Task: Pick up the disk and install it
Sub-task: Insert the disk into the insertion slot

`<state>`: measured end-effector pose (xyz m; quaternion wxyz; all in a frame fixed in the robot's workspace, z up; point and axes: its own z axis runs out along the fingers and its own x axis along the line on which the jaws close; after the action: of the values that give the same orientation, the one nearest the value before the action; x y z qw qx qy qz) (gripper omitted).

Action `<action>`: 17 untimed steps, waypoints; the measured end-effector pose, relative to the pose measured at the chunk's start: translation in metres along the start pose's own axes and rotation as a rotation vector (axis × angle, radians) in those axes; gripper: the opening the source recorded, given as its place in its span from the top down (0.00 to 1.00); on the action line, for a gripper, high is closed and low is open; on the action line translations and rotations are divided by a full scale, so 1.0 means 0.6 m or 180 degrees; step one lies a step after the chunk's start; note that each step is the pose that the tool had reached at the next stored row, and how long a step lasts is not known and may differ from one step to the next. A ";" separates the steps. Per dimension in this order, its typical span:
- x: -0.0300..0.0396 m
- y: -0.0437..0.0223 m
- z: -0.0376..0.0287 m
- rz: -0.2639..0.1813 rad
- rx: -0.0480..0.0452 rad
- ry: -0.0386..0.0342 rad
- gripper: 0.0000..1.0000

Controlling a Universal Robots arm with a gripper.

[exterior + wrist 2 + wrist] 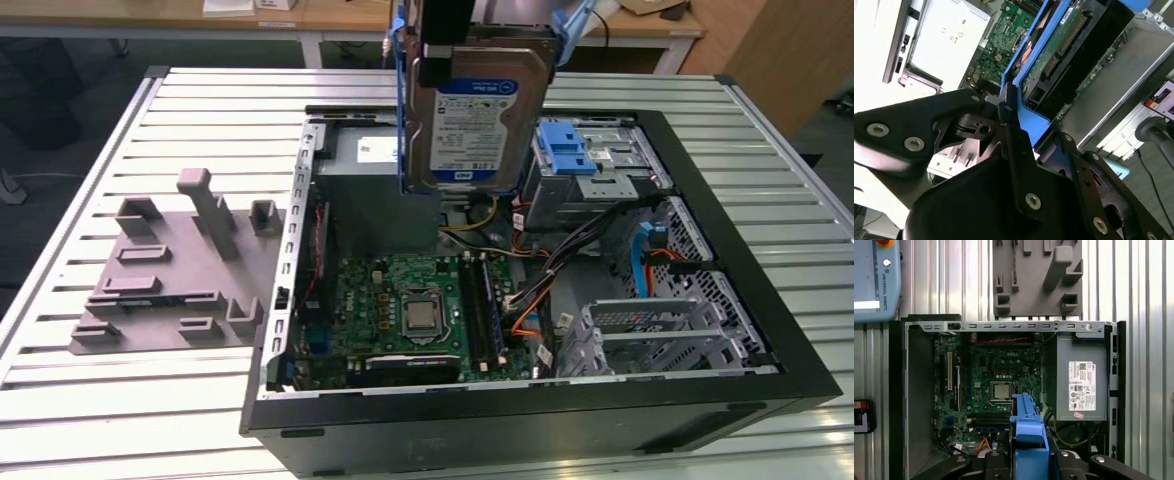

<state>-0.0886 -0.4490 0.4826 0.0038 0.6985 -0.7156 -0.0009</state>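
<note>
The disk (478, 110) hangs upright above the open computer case (534, 425), its white-and-blue label facing the exterior view. A blue plastic bracket (574, 30) frames its sides. My gripper (451, 25) is shut on the disk from above, at the exterior view's top edge. The second wrist view shows the disk's green circuit side (1064, 45) and the bracket (1026, 117) clamped between the black fingers (1009, 130). In the first wrist view the bracket's end (1028, 432) sticks out between the fingers, over the motherboard (999, 370).
A grey drive cage with a blue latch (581, 150) sits at the case's far right corner. The grey power-supply box (1081, 385) fills another corner. Beside the case, a grey slotted fixture (174, 270) lies on the ribbed table (107, 400). A teach pendant (876, 280) lies nearby.
</note>
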 end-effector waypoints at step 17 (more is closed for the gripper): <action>0.023 -0.005 0.001 0.0000 0.0000 0.0007 0.64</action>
<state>-0.0861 -0.4632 0.4823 0.0046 0.6986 -0.7155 -0.0002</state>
